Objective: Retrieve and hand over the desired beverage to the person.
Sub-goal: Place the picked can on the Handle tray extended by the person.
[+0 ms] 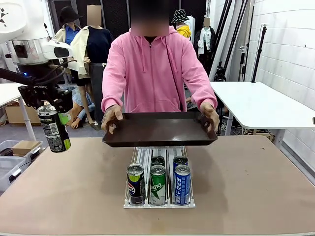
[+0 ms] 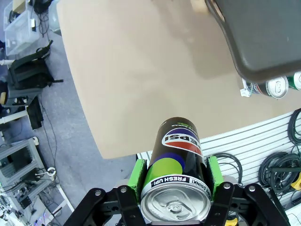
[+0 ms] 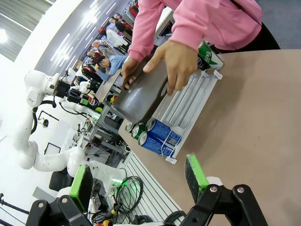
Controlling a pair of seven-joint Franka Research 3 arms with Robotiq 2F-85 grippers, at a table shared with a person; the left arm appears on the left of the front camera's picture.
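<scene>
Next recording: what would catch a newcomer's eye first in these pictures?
The person in a pink hoodie at the far side holds a dark tray in both hands, just above a rack of drink cans at mid-table. At the table's left edge, the left gripper holds a black Pepsi can clamped in the air. The right gripper hangs open above the table.

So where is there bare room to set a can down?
The brown tabletop is bare left and right of the clear can rack. The dark rectangular tray the person holds is bare too. Crowded: the rack itself.
</scene>
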